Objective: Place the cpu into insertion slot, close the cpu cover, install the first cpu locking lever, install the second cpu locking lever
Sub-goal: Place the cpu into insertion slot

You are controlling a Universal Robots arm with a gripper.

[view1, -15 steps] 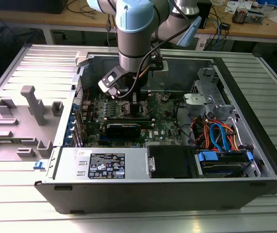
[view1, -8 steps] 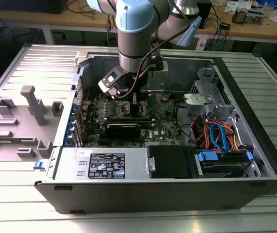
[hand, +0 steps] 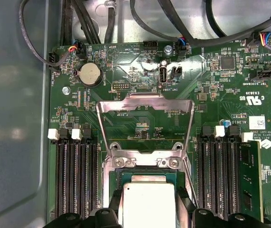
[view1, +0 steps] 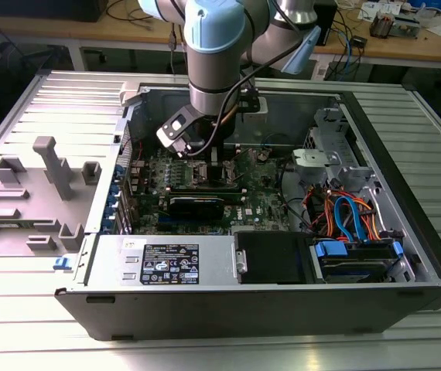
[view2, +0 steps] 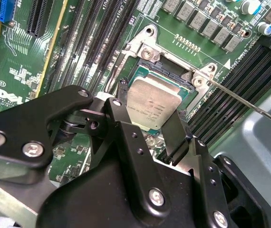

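Silver, flat, square chip point(view2: 153, 104) sits clamped between the black fingers point(view2: 176, 130) of my tool point(view2: 148, 108), over the metal-rimmed socket point(view2: 169, 72); thin windowed cover point(hand: 173, 105) stands open, long black slots point(hand: 76, 175) flanking it.

silver cpu point(view2: 152, 107) over insertion slot point(view2: 169, 71), cpu cover point(hand: 145, 99) raised open

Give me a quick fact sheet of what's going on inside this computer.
setting: open computer case, lying on its side
gripper: shut on the cpu, one finger on each of two opposite edges
cpu position: over the insertion slot; cannot tell whether it is seated
cpu cover: open, swung back off the slot, circuit board visible through its window
locking lever: unlatched, reaching out over the memory slots
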